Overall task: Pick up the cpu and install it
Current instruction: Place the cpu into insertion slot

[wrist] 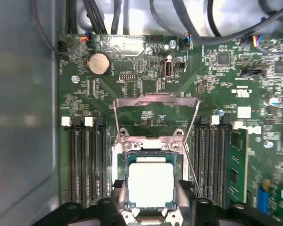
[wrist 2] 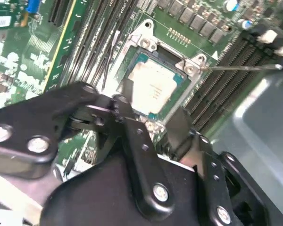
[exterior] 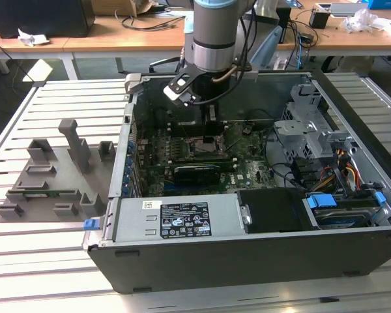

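The cpu (wrist: 150,184), a small square chip with a silver-grey top, lies flat in the open socket (wrist: 151,141) on the green motherboard, and also shows in the second wrist view (wrist 2: 153,87). My gripper (wrist: 151,188) stands straight over it, low inside the computer case (exterior: 247,261). One black fingertip (wrist: 119,188) stands clear of one edge of the chip, the other clear of the opposite edge. In the exterior view the gripper (exterior: 205,130) hangs below the arm's wrist above the board.
The socket's metal load plate (wrist: 155,110) is swung up and its thin lever (wrist 2: 240,67) sticks out sideways. Memory slots (wrist: 87,160) flank the socket. A grey fixture tray (exterior: 52,176) with upright posts stands outside the case at the exterior view's left. A drive cage (exterior: 306,130) fills the case's right.
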You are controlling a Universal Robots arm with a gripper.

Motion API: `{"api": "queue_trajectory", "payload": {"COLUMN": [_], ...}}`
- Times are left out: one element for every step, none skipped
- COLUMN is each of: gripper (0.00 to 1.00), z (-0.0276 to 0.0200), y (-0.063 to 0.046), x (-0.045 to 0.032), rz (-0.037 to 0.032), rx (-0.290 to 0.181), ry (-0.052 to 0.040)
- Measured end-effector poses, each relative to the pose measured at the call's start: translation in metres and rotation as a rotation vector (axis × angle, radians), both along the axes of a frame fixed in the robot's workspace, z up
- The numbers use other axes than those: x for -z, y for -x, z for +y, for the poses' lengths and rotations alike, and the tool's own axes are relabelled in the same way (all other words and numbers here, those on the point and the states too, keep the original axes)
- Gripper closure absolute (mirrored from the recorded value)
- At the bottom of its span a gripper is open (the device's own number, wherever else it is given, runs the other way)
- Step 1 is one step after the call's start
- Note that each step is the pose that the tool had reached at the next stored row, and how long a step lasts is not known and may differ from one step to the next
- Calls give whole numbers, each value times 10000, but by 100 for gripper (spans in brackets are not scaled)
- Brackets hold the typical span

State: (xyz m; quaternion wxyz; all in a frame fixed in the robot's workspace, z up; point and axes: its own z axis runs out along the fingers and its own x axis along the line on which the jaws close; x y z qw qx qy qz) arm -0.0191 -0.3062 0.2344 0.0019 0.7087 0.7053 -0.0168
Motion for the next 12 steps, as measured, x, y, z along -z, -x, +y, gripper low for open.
{"api": "queue_trajectory", "payload": {"gripper": [53,59,65,71,77,83,89,89,89,89,89,89], "z": [2,5,10,18,21,25,33,33,33,33,33,33], "y": [-1,0,1,0,0,0,0,0,0,0,0,0], "x": [-50,-132,-224,-326,-379,-429,-508,-539,-539,-540,-540,-540], "rz": [-1,-1,0,-1,0,0,0,-1,-1,-1,-1,0], "rx": [-2,1,2,1,2,1,2,1,1,1,2,1], "ry": [0,-2,1,-1,1,-1,1,0,0,1,0,0]}}
